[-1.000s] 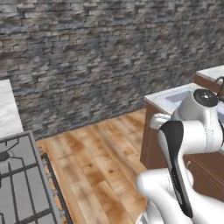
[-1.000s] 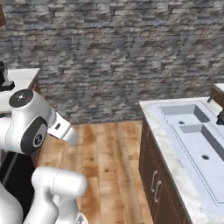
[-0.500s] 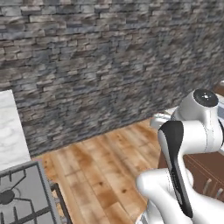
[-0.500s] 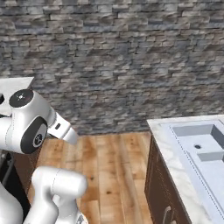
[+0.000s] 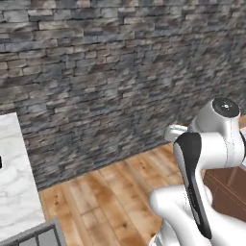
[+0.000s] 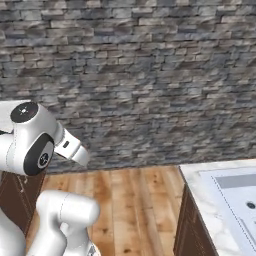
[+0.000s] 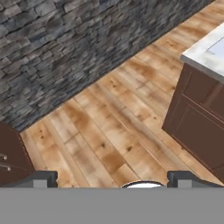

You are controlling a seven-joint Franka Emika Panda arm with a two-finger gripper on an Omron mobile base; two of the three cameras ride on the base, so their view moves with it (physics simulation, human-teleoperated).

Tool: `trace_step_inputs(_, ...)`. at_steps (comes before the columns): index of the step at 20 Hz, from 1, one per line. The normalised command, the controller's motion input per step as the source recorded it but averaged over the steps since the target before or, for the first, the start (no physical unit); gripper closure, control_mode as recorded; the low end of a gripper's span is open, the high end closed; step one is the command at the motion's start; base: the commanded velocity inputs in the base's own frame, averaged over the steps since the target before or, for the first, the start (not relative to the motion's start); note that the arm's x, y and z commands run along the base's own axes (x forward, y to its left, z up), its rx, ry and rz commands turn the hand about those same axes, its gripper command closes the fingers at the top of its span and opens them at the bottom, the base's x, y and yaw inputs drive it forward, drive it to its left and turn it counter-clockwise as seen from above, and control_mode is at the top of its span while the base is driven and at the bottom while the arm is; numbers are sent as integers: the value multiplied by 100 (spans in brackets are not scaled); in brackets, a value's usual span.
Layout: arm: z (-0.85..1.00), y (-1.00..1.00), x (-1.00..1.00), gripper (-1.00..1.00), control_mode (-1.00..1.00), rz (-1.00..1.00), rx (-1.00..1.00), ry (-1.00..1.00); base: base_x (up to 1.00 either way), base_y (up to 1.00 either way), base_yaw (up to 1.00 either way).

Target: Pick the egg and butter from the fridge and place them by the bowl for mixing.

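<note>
Grey stone wall [image 5: 110,72], brown plank floor [image 7: 109,127]

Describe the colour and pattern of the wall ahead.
The wall is rough stone in mixed greys with brownish patches, laid in uneven rows; the right base view shows it best.

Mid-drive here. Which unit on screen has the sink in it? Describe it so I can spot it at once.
Start from the grey stone wall and follow the wooden floor to the lower right of the right base view. There stands a dark brown cabinet under a white marble counter. The sink is the pale recessed basin in that top.
</note>
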Motion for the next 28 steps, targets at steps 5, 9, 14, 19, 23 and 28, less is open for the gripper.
trace_step_inputs(5,0,0,0,-100,100,0,0,0,72,7,-8)
trace_step_inputs(9,0,0,0,-100,100,0,0,0,65,7,-17)
trace_step_inputs(14,0,0,0,-100,100,0,0,0,59,9,-26)
trace_step_inputs(19,0,0,0,-100,100,0,0,0,55,9,-31)
trace_step_inputs(23,0,0,0,-100,100,0,0,0,47,11,-42)
trace_step_inputs(28,0,0,0,-100,100,0,0,0,44,12,-46)
